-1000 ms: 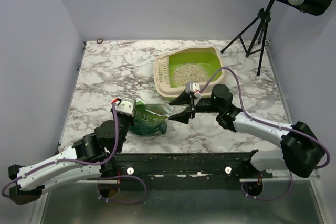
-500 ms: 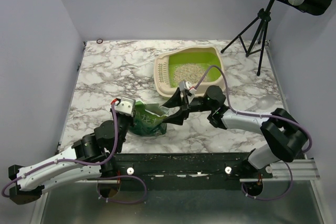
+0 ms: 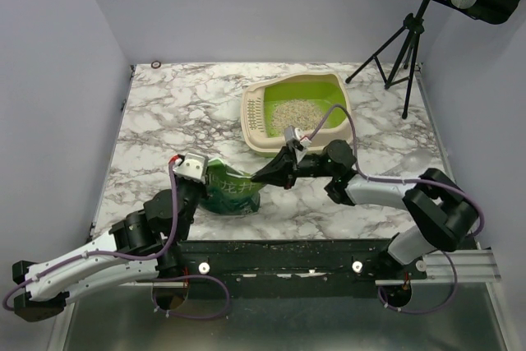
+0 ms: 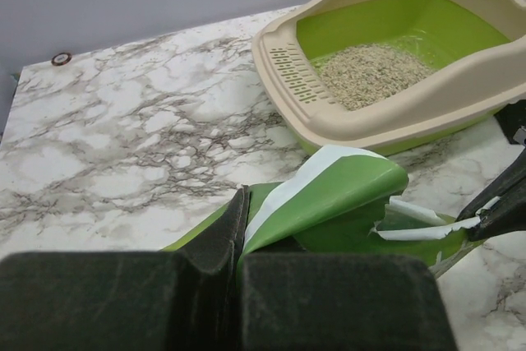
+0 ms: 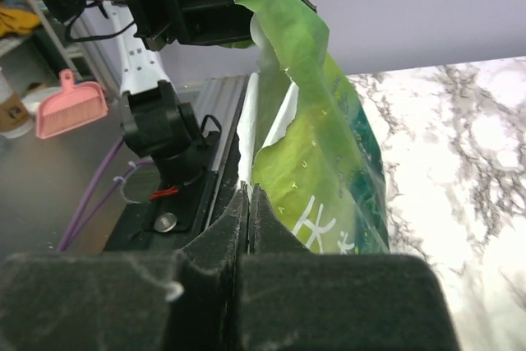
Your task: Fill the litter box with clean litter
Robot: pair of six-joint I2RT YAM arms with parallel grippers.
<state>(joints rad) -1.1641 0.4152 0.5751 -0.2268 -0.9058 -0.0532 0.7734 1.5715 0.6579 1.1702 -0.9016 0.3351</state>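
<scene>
Marble-patterned tabletop (image 3: 164, 113) holds a beige-rimmed, lime-green litter box (image 3: 256, 125) at its far side, with pale grey-beige litter (image 3: 292, 111) heaped inside. Nearer the arms sits a green printed plastic bag (image 3: 232, 195). The left gripper (image 3: 209, 180) pinches its left edge and the right gripper (image 3: 258, 177) its right edge.

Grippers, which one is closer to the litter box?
The right gripper, pinching the green bag's edge facing the litter box; the left gripper grips the bag's opposite side, farther away.
</scene>
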